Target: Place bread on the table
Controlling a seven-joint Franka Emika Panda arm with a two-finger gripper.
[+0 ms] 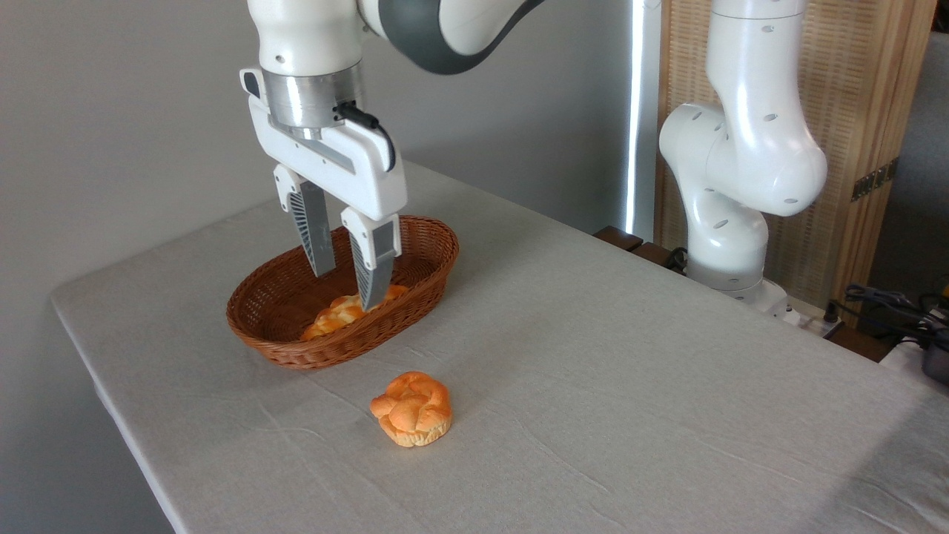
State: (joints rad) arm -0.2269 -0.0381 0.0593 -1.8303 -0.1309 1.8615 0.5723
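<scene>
The bread (339,314), a braided golden-orange loaf, lies inside the brown wicker basket (296,348), partly hidden by the basket's near wall. My gripper (345,291) hangs open right above it, fingers pointing down into the basket with a gap between them. One fingertip overlaps the loaf in the picture; whether it touches is unclear. Nothing is held. The table (593,356) wears a light grey-beige cloth.
A round knotted bun (412,409) with a pale base sits on the cloth in front of the basket. The arm's white base (730,215) stands at the table's far right edge. Cables lie beyond the right edge.
</scene>
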